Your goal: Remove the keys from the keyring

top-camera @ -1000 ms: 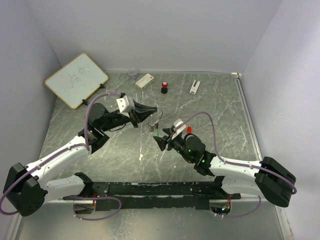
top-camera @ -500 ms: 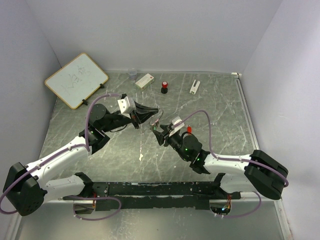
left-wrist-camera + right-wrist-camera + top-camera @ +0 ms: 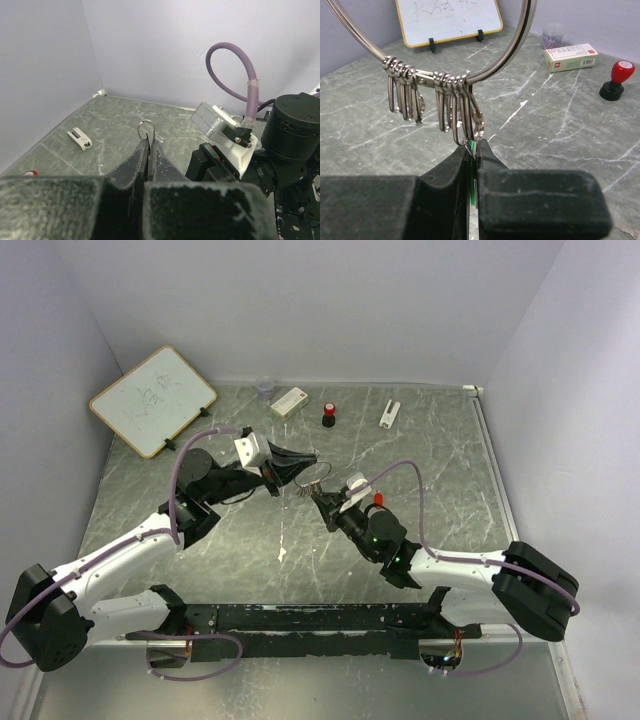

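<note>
The left gripper (image 3: 149,146) is squeezed tight, with no gap between its two black fingers. It pinches the keyring (image 3: 145,121), and the top of the thin silver loop sticks up just past the fingertips. The right gripper (image 3: 472,150) comes from the other side and sits just below the same loop. Its fingers are pressed together too, and a thin green edge shows between them, which is the green key (image 3: 469,156). Its silver blade and the red key are too small or too hidden for me to pick out. Right above the right gripper hang two bunches of little silver clips (image 3: 452,107), threaded on the ring. One clip reaches down to where the green edge is pinched. From above, both grippers meet tip to tip over the middle of the grey-green table (image 3: 450,470), with the ring between them. Far behind the right gripper stand a whiteboard (image 3: 447,17), a small box (image 3: 570,56) and a red-topped stamp (image 3: 618,79).
</note>
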You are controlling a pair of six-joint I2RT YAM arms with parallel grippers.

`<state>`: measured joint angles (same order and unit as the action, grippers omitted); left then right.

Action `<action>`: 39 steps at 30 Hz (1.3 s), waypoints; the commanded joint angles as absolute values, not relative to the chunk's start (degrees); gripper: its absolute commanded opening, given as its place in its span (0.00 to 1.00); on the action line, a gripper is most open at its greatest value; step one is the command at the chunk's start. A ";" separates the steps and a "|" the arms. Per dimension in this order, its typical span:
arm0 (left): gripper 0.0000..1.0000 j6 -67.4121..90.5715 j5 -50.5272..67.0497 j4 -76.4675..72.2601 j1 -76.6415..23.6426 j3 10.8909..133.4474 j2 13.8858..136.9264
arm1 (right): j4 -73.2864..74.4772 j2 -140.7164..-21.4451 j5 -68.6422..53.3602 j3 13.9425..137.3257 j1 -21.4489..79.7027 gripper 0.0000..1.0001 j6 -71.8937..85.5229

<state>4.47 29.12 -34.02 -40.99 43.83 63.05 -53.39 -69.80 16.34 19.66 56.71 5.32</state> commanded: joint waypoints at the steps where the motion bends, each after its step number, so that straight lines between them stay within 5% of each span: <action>1: 0.07 2.53 25.87 -35.68 -41.50 44.84 61.81 | -46.67 -66.42 16.31 21.61 57.22 0.00 5.03; 8: 0.09 -0.94 10.69 -30.05 -41.52 45.76 61.17 | -24.07 -57.44 19.69 27.34 58.95 0.00 6.78; 12: 0.42 -0.77 4.85 -25.73 -41.53 45.94 62.25 | -9.72 -55.14 24.19 34.61 60.59 0.00 7.83; 13: 0.78 -0.52 4.42 -25.31 -41.51 45.61 62.37 | -6.54 -55.03 25.44 36.41 60.98 0.00 7.90; 15: 0.97 0.00 4.40 -25.33 -41.48 44.81 62.58 | -1.08 -55.66 27.55 40.38 61.52 0.00 8.06; 21: 0.95 -0.56 6.94 -27.10 -41.53 41.91 61.79 | 12.07 -59.98 31.60 51.15 62.58 0.00 8.12; 28: 0.79 -2.27 14.57 -33.60 -41.49 36.69 58.60 | 25.49 -64.29 34.87 62.33 63.18 0.00 10.68; 39: 0.77 1.08 28.95 -53.31 -41.51 31.15 61.09 | 34.31 -67.33 38.92 68.88 66.97 0.00 13.57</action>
